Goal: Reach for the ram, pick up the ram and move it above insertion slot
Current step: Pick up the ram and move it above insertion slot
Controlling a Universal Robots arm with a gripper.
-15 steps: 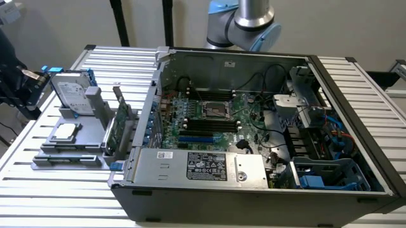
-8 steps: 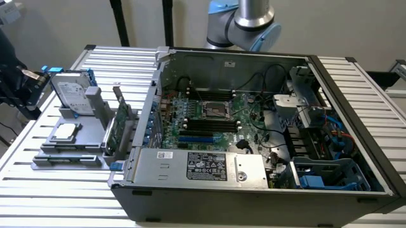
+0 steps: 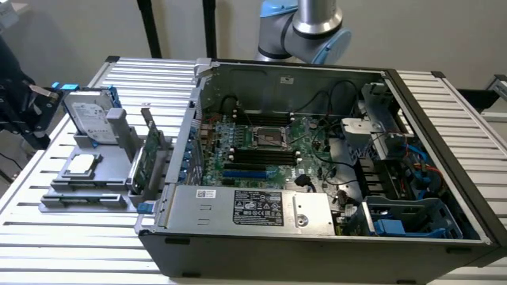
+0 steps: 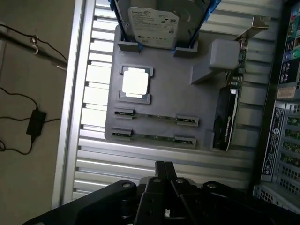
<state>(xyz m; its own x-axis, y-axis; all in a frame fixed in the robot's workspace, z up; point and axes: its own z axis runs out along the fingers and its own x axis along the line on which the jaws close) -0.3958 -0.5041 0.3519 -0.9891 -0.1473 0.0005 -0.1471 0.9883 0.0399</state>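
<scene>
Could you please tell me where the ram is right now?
The ram sticks sit edge-up in the grey holder on the exterior view's left, next to the processor, outside the computer case.

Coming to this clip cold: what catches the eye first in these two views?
The open computer case, motherboard exposed, dominates the exterior view. At that view's left a grey holder carries an upright hard drive and a processor chip. In the wrist view the shut gripper hangs above that holder, not touching the two thin ram sticks set in its clips.
</scene>
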